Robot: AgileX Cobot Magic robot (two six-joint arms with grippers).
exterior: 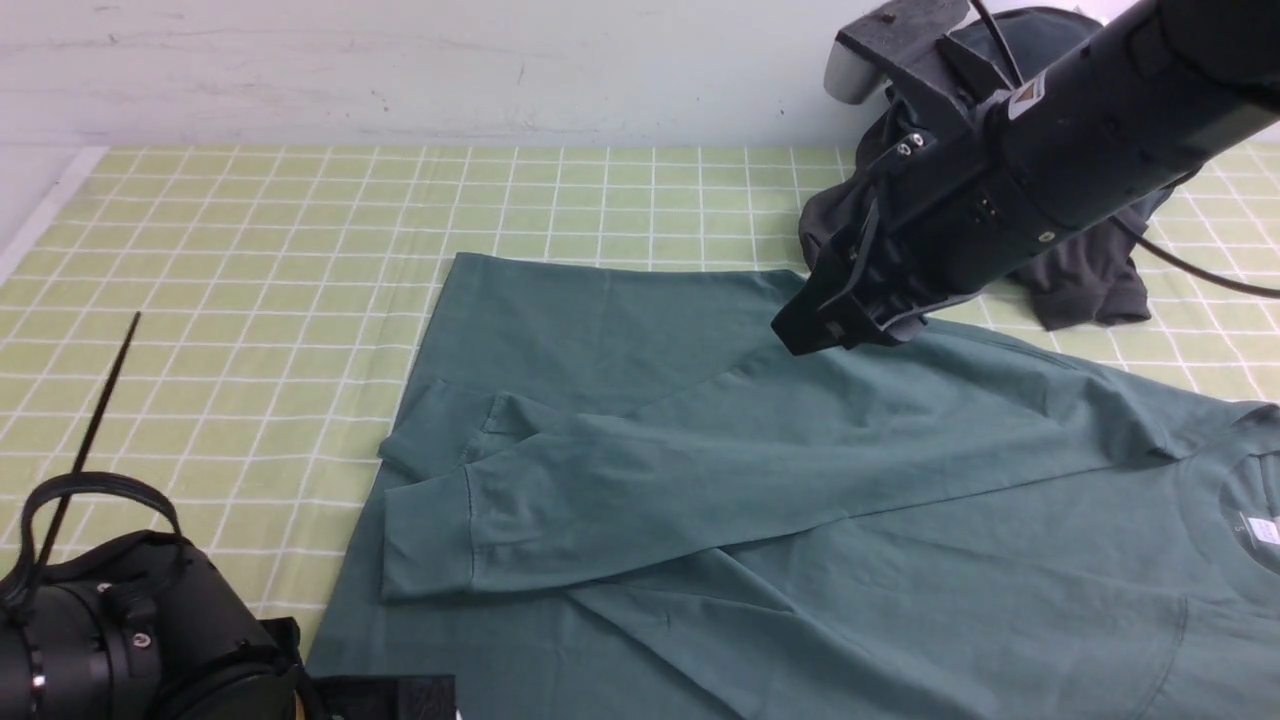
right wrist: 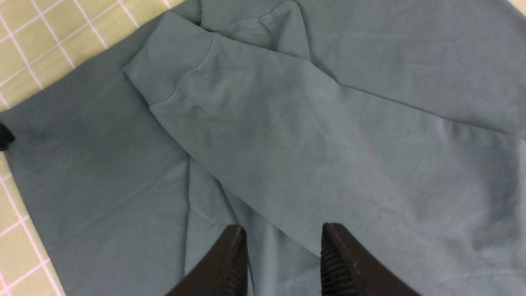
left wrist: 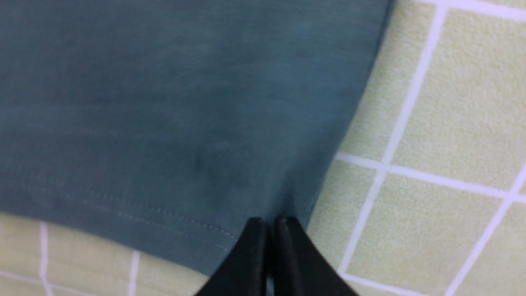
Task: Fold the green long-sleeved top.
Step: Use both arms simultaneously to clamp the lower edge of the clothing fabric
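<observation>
At hem corner of green top (left wrist: 164,102) | left jaws shut on it | right jaws parted, empty

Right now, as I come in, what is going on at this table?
A two-armed robot is folding a green top that is spread on a checked cloth. Both sleeves already lie across its body. The left end effector is closed on a corner of the hem, it seems pinching it. The right end effector hangs open above the sleeves. Some dark clothes sit in a heap at the far edge.
</observation>
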